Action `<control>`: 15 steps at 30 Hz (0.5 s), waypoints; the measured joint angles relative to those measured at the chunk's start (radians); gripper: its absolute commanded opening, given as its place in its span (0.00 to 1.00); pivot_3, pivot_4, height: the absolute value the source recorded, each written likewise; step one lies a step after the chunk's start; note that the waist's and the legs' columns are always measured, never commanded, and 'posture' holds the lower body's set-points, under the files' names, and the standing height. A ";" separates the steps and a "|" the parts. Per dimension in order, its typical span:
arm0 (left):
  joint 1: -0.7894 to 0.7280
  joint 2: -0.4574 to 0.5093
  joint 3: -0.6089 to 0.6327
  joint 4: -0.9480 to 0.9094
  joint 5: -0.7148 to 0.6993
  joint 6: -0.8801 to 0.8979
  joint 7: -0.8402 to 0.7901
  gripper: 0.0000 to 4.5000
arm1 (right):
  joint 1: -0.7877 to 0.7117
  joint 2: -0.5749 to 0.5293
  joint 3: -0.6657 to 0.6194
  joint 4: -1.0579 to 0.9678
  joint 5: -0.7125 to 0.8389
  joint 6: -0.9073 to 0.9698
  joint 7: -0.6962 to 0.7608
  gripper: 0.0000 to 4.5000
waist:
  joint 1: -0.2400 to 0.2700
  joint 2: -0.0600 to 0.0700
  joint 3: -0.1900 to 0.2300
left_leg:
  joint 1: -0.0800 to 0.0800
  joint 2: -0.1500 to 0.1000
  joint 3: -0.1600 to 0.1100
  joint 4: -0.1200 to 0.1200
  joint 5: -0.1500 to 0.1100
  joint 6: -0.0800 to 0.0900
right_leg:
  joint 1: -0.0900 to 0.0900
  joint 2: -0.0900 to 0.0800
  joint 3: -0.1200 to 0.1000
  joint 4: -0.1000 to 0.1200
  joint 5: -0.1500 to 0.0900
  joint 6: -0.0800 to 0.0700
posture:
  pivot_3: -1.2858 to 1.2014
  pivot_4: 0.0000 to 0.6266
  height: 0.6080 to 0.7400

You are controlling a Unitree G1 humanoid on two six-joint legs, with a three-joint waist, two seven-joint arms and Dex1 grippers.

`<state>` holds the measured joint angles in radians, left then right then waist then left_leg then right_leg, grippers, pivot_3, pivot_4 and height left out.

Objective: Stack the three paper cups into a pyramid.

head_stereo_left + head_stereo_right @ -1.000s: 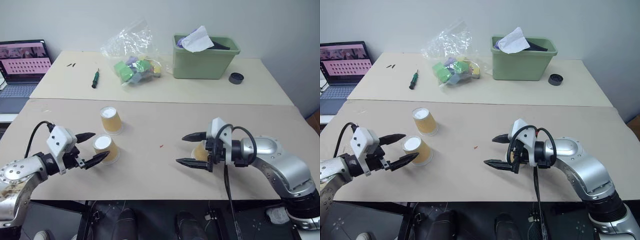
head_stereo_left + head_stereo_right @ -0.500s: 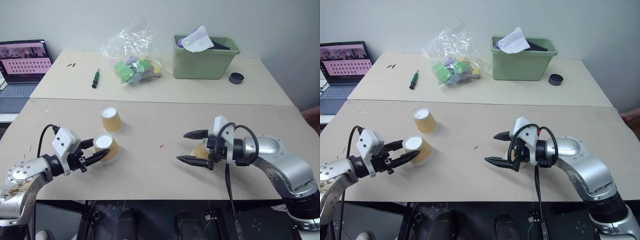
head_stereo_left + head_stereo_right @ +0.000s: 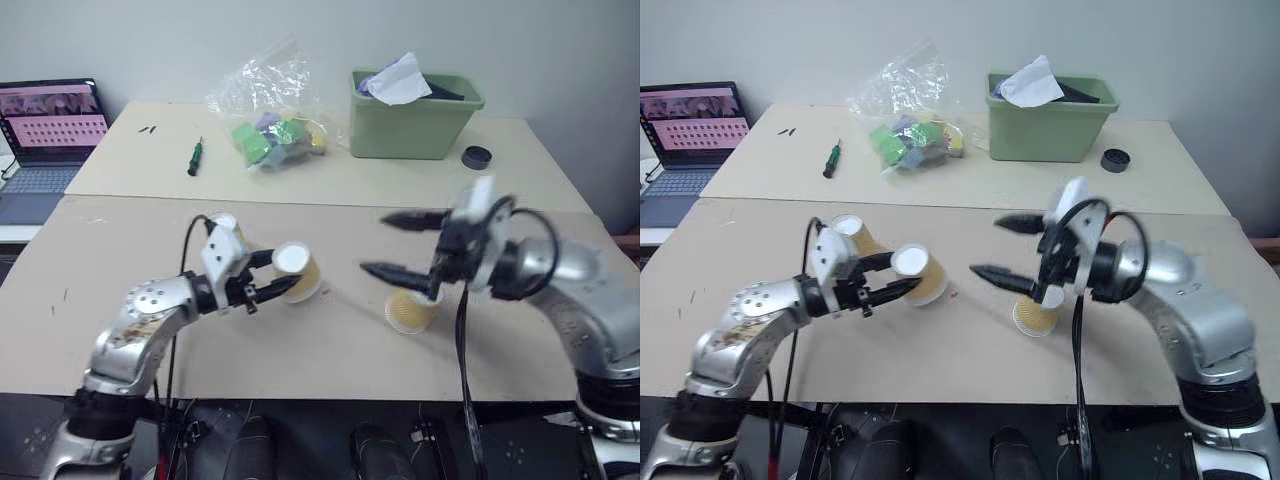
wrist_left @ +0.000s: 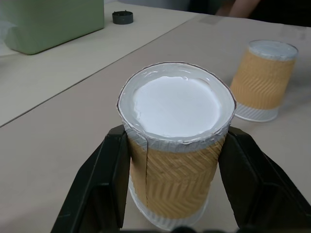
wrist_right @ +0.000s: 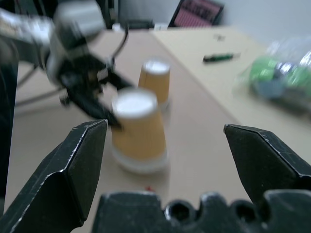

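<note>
Left hand pinched on a cup, one black finger pressed to each ribbed side, white base up. Held cup seen near the middle of the surface, base tilted toward the camera. Second cup stood upside down on the surface just behind the left hand and partly hidden by it, apart from the held cup. Third cup sat to the right of the held cup, under the right hand, upside down with its white base up. Right hand spread wide with nothing between its fingers, raised clear above the third cup and not touching it. No cup yet stacked on another.

Farther from the held cup, across the seam in the surface: a clear bag of coloured blocks, a green bin with white paper on top, a small black ring beside the bin, and a screwdriver left of the bag. Laptop open at the far left edge.
</note>
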<state>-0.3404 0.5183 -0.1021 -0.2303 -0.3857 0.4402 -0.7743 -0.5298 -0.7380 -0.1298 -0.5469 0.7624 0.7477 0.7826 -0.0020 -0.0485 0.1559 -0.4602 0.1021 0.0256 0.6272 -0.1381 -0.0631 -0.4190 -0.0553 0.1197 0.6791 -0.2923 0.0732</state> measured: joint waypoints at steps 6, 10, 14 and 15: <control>-0.055 -0.104 -0.112 0.123 0.114 -0.070 0.037 0.54 | -0.014 -0.002 -0.016 -0.041 0.088 0.055 -0.049 1.00 | 0.002 0.001 0.000 | 0.000 0.000 0.000 0.001 0.000 0.000 | 0.001 0.000 0.000 0.000 0.000 0.000 | 0.52 0.24 0.64; -0.061 -0.131 -0.127 0.136 0.133 -0.082 0.037 0.82 | -0.014 -0.012 -0.015 -0.048 0.087 0.063 -0.068 1.00 | 0.002 0.001 -0.001 | 0.000 0.000 0.000 0.002 0.000 0.000 | 0.001 0.000 0.000 0.000 0.000 0.001 | 0.52 0.24 0.64; -0.053 -0.120 -0.132 0.120 0.134 -0.066 0.019 0.99 | -0.012 -0.015 0.002 -0.049 0.085 0.064 -0.069 1.00 | 0.002 0.001 -0.001 | 0.000 0.000 0.000 0.001 0.000 0.000 | 0.001 0.000 0.000 0.000 0.000 0.001 | 0.52 0.24 0.64; -0.052 -0.110 -0.117 0.097 0.122 -0.057 0.016 0.99 | -0.011 -0.015 0.005 -0.047 0.083 0.064 -0.068 1.00 | 0.000 0.001 -0.001 | 0.000 0.000 0.000 0.001 0.000 0.000 | 0.000 0.000 0.000 0.000 0.000 0.001 | 0.52 0.24 0.64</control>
<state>-0.3921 0.4088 -0.2190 -0.1336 -0.2634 0.3832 -0.7586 -0.5405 -0.7526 -0.1244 -0.5941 0.8455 0.8114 0.7145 -0.0021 -0.0473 0.1552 -0.4604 0.1018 0.0252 0.6285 -0.1380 -0.0630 -0.4186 -0.0554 0.1201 0.6793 -0.2918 0.0739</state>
